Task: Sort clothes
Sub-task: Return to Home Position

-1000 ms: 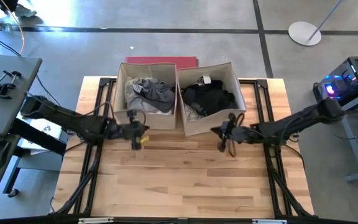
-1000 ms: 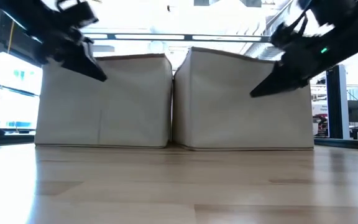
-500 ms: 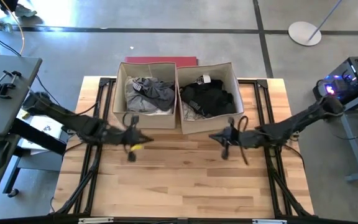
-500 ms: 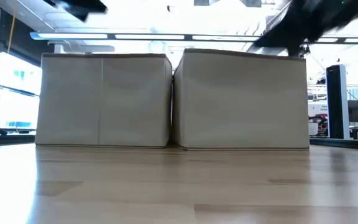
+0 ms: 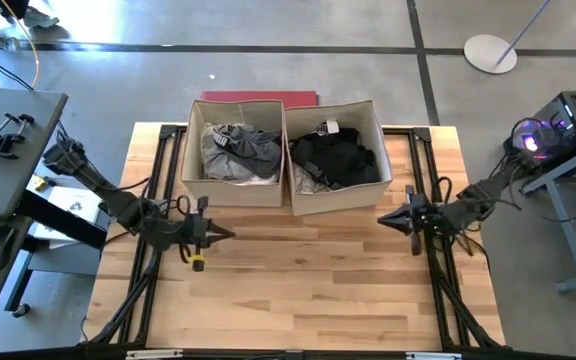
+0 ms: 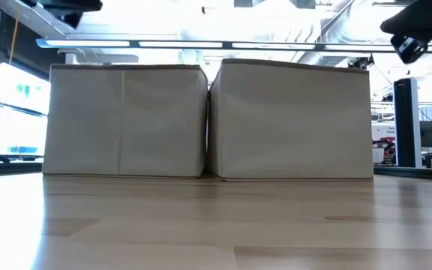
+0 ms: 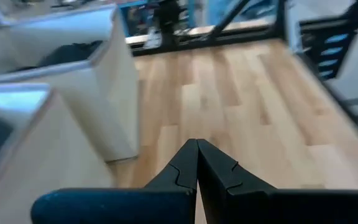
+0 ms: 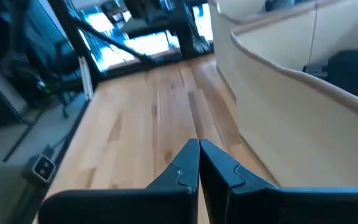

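The clothes lie in two tan boxes at the table's far middle. The left box [image 5: 233, 192] holds grey and cream-white garments [image 5: 240, 150]. The right box [image 5: 338, 198] holds black garments [image 5: 336, 158]. My left gripper [image 5: 228, 234] is shut and empty, above the table in front of the left box; it shows shut in the left wrist view [image 7: 197, 147]. My right gripper [image 5: 382, 220] is shut and empty, above the table near the right box's near right corner; it shows shut in the right wrist view [image 8: 199, 147].
A flat red board [image 5: 259, 97] lies behind the left box. Black frame rails [image 5: 164, 180] run along the table's left and right sides. The light wood table top [image 5: 298, 290] spreads in front of the boxes. In the low view the boxes [image 6: 208, 120] stand side by side.
Both arms have drawn back from the boxes: my left gripper toward the table's left edge and a little nearer, my right gripper toward the right edge. In the low view both have risen out of the space in front of the boxes. The clothes have stayed in the boxes.
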Controlling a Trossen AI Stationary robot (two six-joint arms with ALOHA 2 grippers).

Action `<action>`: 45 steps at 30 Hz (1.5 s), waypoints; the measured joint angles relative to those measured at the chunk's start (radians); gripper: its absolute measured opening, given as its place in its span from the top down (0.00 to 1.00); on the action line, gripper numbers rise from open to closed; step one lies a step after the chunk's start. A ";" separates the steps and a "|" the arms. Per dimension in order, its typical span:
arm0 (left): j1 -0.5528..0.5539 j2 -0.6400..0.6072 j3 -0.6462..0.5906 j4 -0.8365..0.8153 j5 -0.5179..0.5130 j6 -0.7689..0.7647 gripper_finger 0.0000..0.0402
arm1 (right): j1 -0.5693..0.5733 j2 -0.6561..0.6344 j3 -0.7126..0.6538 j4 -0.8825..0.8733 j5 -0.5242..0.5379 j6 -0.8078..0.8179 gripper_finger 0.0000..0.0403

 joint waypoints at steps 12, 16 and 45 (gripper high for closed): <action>0.408 -0.276 -0.260 0.334 0.378 0.142 1.00 | -0.182 -0.365 -0.240 0.167 -0.228 -0.232 1.00; 0.499 -0.344 -0.315 0.332 0.382 0.105 1.00 | -0.236 -0.435 -0.311 0.266 -0.301 -0.301 1.00; 0.338 -0.511 -0.409 0.277 0.454 0.212 1.00 | -0.395 -0.410 -0.440 0.377 -0.438 -0.456 1.00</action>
